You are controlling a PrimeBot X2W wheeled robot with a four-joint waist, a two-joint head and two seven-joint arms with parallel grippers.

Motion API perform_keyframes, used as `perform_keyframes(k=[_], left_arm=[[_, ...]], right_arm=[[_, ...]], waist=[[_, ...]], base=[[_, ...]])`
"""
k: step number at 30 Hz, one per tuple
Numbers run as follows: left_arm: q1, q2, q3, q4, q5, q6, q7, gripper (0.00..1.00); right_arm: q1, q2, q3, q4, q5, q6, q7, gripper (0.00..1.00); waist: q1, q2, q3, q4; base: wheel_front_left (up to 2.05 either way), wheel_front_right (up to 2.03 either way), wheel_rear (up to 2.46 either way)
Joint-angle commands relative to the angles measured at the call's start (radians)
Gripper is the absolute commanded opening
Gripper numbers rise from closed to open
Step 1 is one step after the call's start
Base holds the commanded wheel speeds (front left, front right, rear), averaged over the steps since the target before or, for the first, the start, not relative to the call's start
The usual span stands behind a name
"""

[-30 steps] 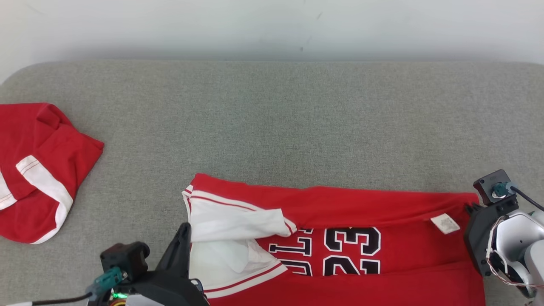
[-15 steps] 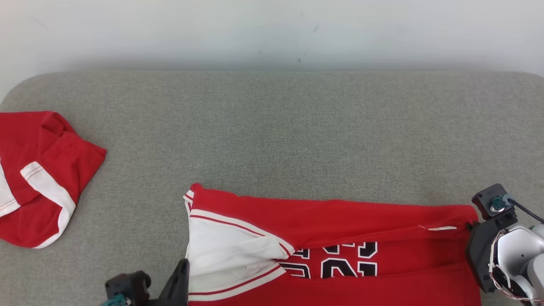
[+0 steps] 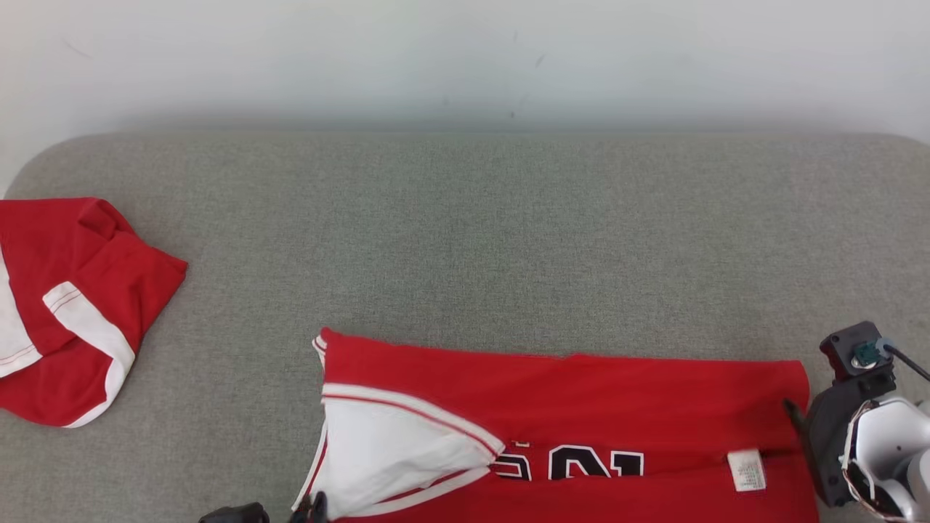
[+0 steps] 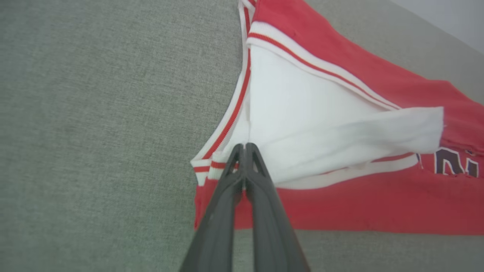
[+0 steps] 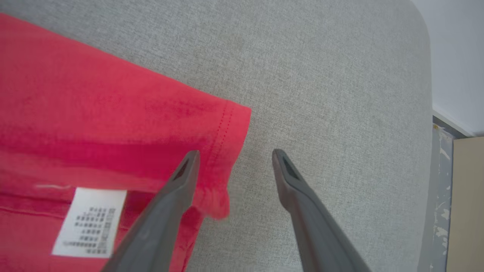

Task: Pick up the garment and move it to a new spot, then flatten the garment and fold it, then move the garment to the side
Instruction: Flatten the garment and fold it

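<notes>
We see a red jersey (image 3: 581, 385) with white, red-striped trim (image 3: 407, 398), black-and-white numbers (image 3: 581, 465) and a white label (image 3: 746, 470), on a grey woven cushion (image 3: 465, 232).

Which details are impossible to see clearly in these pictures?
Jersey lettering: head view, hidden by the fold and bottom edge.
Care label print: right wrist view, too small, blurred.
Second red garment: head view, cut by left edge.
</notes>
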Motion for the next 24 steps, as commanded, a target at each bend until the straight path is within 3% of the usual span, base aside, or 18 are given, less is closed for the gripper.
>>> perform_keyframes(k=[1, 8, 15, 20, 24], left_arm=[[-0.005, 0.008, 0.001, 0.010, 0.018, 0.004, -0.012, 1.00], [-0.006, 0.033, 0.010, 0.048, 0.043, -0.037, -0.114, 1.00], [-0.027, 0.048, 0.058, 0.053, 0.115, -0.117, -0.345, 1.00], [-0.016, 0.006, 0.152, -0.048, 0.218, -0.180, -0.354, 1.00], [0.015, -0.049, 0.233, -0.121, 0.297, -0.227, -0.355, 1.00]], right_arm=[[0.025, 0.017, -0.015, -0.008, -0.003, 0.001, 0.007, 1.00], [0.123, 0.086, -0.150, -0.118, 0.014, 0.001, -0.009, 1.00], [0.234, 0.263, -0.312, -0.261, 0.026, 0.001, -0.106, 1.00], [0.274, 0.412, -0.392, -0.301, 0.001, 0.001, -0.203, 1.00], [0.293, 0.484, -0.444, -0.256, -0.031, 0.001, -0.277, 1.00]], waist=[[0.0000, 0.0000, -0.008, 0.001], [0.0000, 0.0000, -0.037, 0.001], [0.0000, 0.0000, -0.073, -0.005], [0.0000, 0.0000, -0.096, -0.011], [0.0000, 0.0000, -0.110, -0.014]], base=[[0.00, 0.00, 0.00], [0.00, 0.00, 0.00], [0.00, 0.00, 0.00], [0.00, 0.00, 0.00], [0.00, 0.00, 0.00]])
